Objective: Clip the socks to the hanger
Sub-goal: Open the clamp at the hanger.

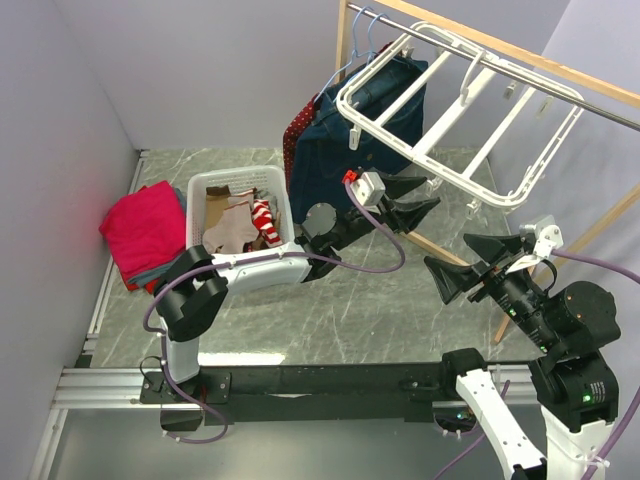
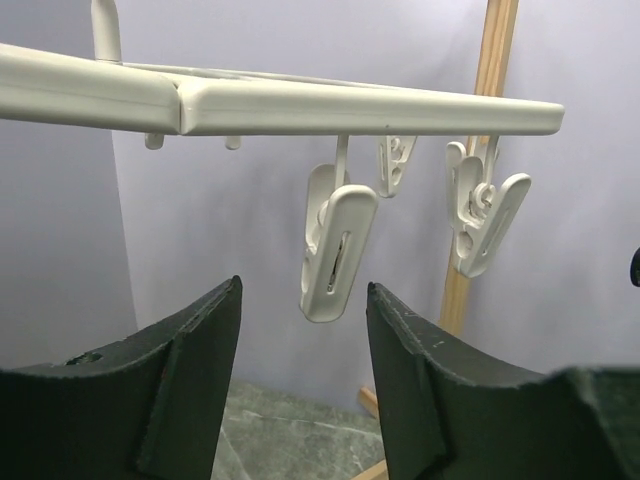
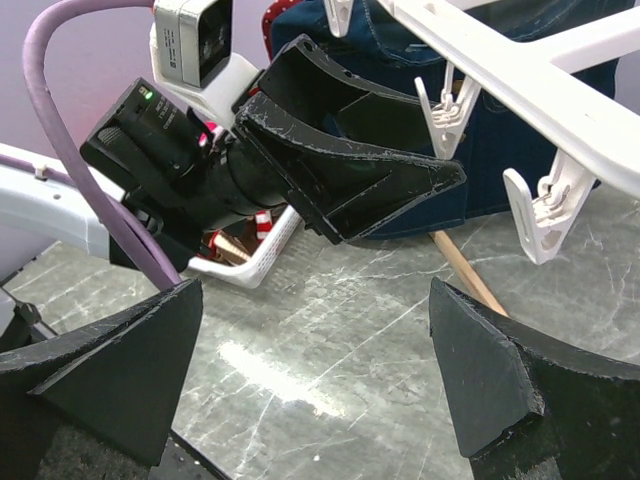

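The white hanger (image 1: 450, 110) hangs tilted from a rail at the back right. Its clips dangle in the left wrist view; one clip (image 2: 335, 245) hangs just above and between my left fingers. My left gripper (image 1: 425, 195) is open and empty, raised just under the frame's near edge. My right gripper (image 1: 462, 262) is open and empty, lower and to the right of it. The right wrist view shows the left gripper (image 3: 400, 185) and the frame's clips (image 3: 545, 215). The socks (image 1: 238, 222) lie in a white basket (image 1: 215, 183) at the left.
A navy garment (image 1: 340, 150) hangs on a thin light-blue hanger (image 1: 362, 30) behind the frame. Folded pink cloth (image 1: 145, 230) lies at the far left. A wooden rack leg (image 1: 540, 270) slants down at the right. The floor is grey marble.
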Action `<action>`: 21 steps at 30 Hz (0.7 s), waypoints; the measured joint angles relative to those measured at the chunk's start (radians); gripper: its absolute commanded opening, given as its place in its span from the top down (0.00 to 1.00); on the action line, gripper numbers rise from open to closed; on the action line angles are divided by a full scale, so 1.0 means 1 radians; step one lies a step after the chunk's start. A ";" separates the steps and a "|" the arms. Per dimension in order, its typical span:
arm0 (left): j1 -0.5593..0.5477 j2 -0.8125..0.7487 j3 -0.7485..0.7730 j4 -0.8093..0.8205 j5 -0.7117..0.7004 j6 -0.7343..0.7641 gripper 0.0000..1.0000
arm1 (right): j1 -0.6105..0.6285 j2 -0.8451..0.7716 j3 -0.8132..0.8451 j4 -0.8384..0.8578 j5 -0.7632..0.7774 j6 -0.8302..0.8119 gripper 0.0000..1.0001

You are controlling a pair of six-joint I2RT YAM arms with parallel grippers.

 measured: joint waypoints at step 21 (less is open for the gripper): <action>-0.016 0.000 0.020 0.014 -0.028 -0.024 0.83 | 0.007 0.077 0.037 0.070 0.001 0.026 0.05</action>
